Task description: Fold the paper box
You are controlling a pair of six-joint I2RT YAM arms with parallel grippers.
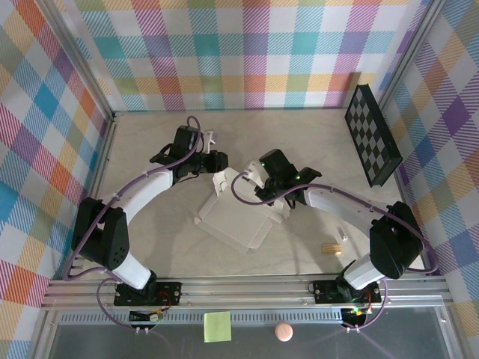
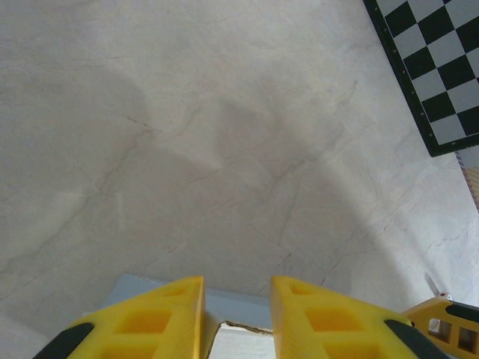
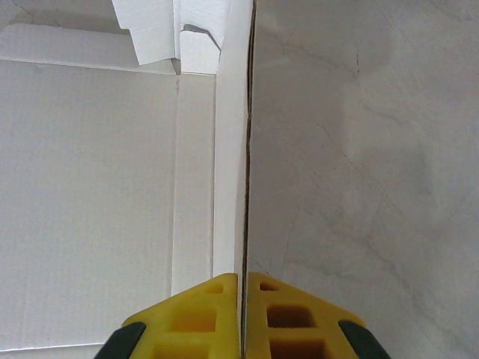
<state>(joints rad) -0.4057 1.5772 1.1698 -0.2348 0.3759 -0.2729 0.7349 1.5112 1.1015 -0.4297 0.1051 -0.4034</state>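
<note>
1. Right gripper point(image 3: 243, 299). My yellow fingers point(image 3: 194, 318) are pressed together on a thin raised side wall of the paper box point(image 3: 97, 187). The wall shows edge-on as a dark line running away from the tips. To its left is the box's pale floor panel, with creases and a notched flap at the far end. To its right is bare table point(image 3: 359, 187).

2. Left gripper point(image 2: 236, 314). The fingers are parted with a plain gap. A grey-blue edge of the box and a white corner of card sit in the gap. I cannot tell whether either pad touches the card. Beyond lies open tabletop, and at the far right the checkerboard panel point(image 2: 441, 67).

3. Overhead view, front to back:
   - On the front ledge, a yellow-green sticky note point(image 1: 217, 326) and a small pink round thing point(image 1: 283, 332).
   - Near my right arm, a small wooden piece point(image 1: 331, 248).
   - Mid-table, the box, with its flat part reaching toward my bases.
   - At its far end, both grippers close together, my wrists covering that end.
</note>
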